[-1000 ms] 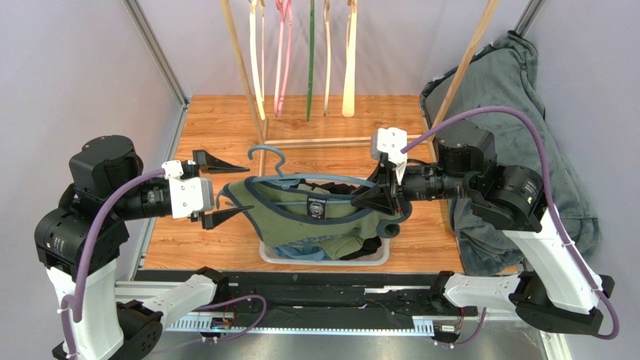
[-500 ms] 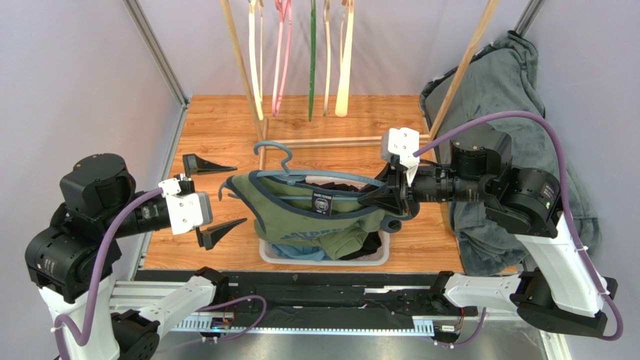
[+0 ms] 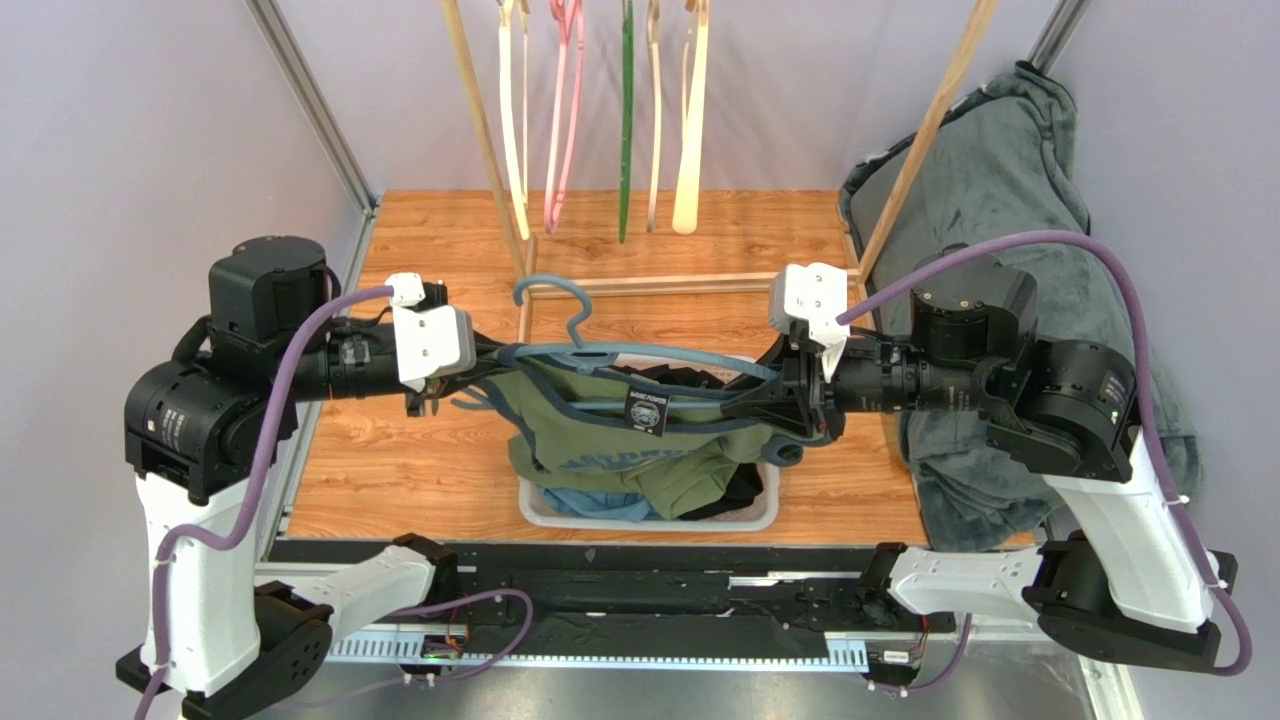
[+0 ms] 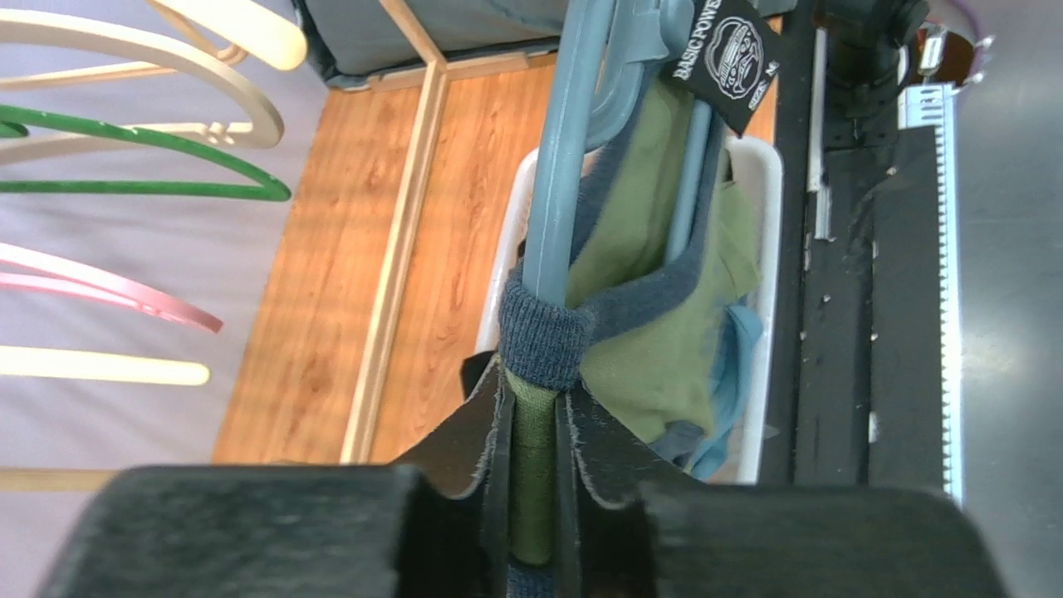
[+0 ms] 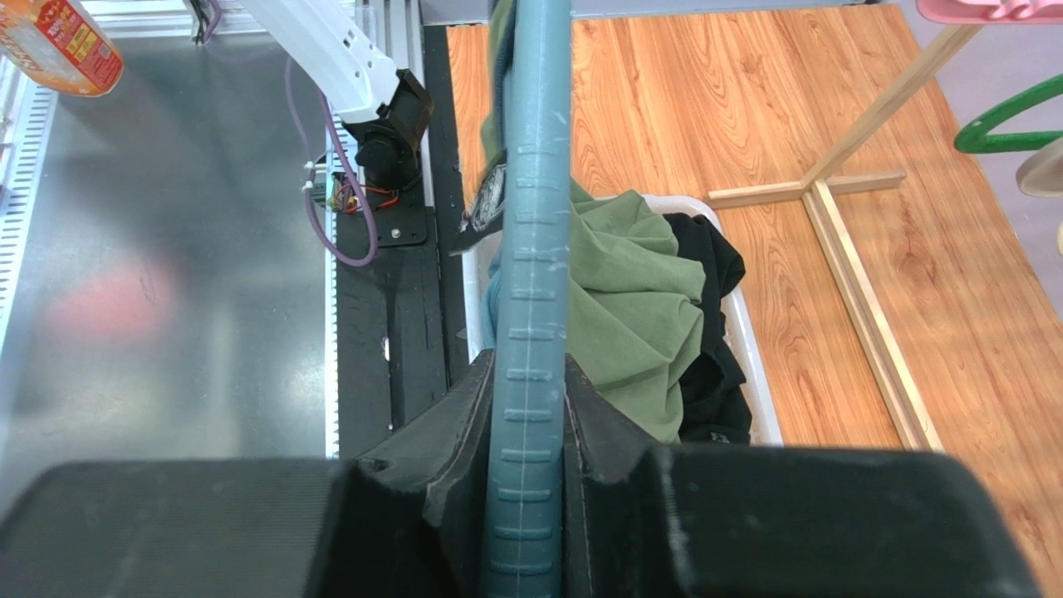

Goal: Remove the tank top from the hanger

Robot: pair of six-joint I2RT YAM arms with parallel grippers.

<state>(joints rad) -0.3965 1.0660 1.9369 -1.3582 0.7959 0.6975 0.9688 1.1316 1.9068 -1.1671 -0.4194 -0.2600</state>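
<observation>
An olive green tank top point(image 3: 601, 435) with navy trim hangs on a blue-grey plastic hanger point(image 3: 646, 357) held over a bin. My left gripper point(image 3: 463, 393) is at the hanger's left end, shut on the top's shoulder strap. In the left wrist view the green strap point(image 4: 533, 474) is pinched between my left gripper's point(image 4: 533, 411) fingers, just below the hanger point(image 4: 562, 162). My right gripper point(image 3: 751, 398) is shut on the hanger's right arm. The right wrist view shows the ribbed hanger point(image 5: 530, 249) clamped in my right gripper point(image 5: 527, 399), with the tank top point(image 5: 636, 299) draped beyond it.
A white bin point(image 3: 751, 518) with black point(image 5: 711, 312) and blue garments lies under the hanger. A wooden rack point(image 3: 496, 150) with several coloured hangers point(image 3: 624, 120) stands at the back. A grey blanket point(image 3: 1022, 165) is heaped at the right.
My left gripper was open to the left of the tank top. It has shut on the strap at the hanger's left end. The right gripper still holds the hanger.
</observation>
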